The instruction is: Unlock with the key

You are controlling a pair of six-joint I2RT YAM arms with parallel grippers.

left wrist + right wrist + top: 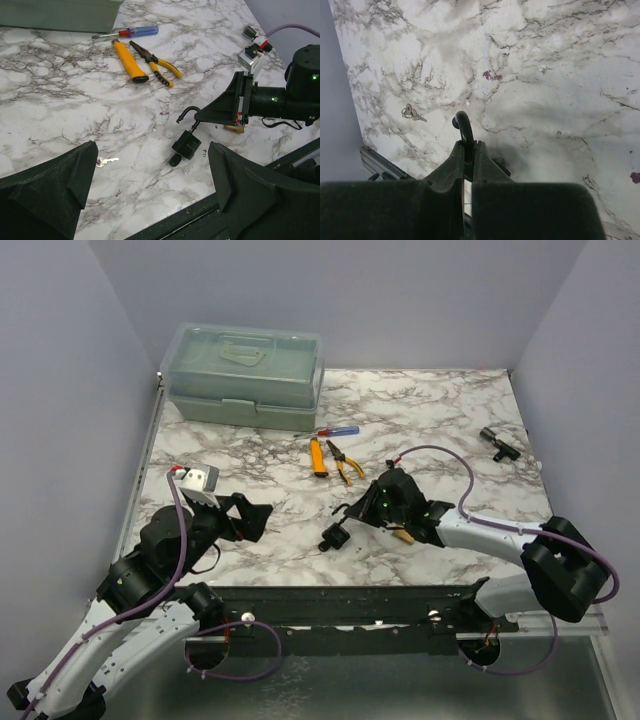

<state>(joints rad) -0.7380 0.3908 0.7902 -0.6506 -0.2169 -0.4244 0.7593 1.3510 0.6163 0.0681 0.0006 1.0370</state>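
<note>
A black padlock hangs from my right gripper over the marble table near the front edge, also seen from above. A black key head sits against its lower end. The shackle curves up with its free end out of the body. My right gripper is shut on the shackle, seen from the side and from above. My left gripper stands wide open a little to the left of the padlock, holding nothing. Small silver keys on a ring lie by the left finger.
A green toolbox stands at the back left. A blue-handled screwdriver, a yellow knife and yellow pliers lie mid-table. A small black T-shaped thing rests at the far right. A black rail runs along the near edge.
</note>
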